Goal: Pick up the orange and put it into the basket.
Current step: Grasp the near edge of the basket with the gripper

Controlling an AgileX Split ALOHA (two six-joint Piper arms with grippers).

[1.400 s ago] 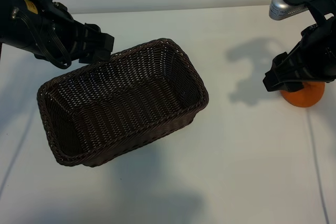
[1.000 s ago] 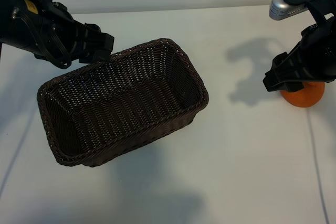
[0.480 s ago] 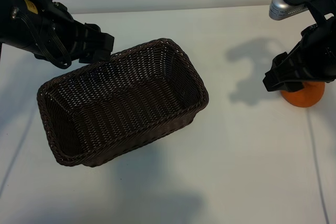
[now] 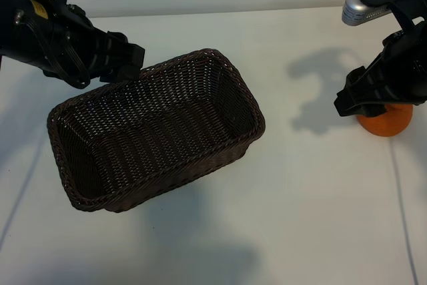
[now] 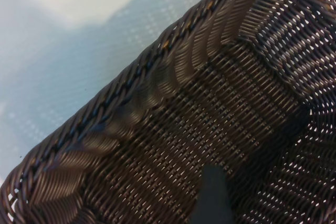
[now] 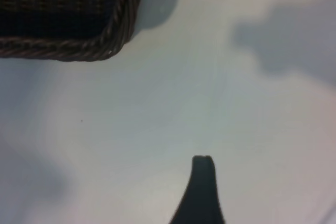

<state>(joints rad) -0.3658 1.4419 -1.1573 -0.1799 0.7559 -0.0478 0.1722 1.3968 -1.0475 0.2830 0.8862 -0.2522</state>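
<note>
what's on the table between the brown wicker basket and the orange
Nothing: in the exterior view, only bare white table lies between the dark brown woven wicker basket and the small round orange, crossed by the arm's shadow.

exterior looks steeply down; both wrist views closely share the basket (image 4: 160, 131).

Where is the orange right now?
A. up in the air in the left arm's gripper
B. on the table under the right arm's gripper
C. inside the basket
B: the orange sits on the white table, partly hidden under the right gripper, far from the empty basket.
</note>
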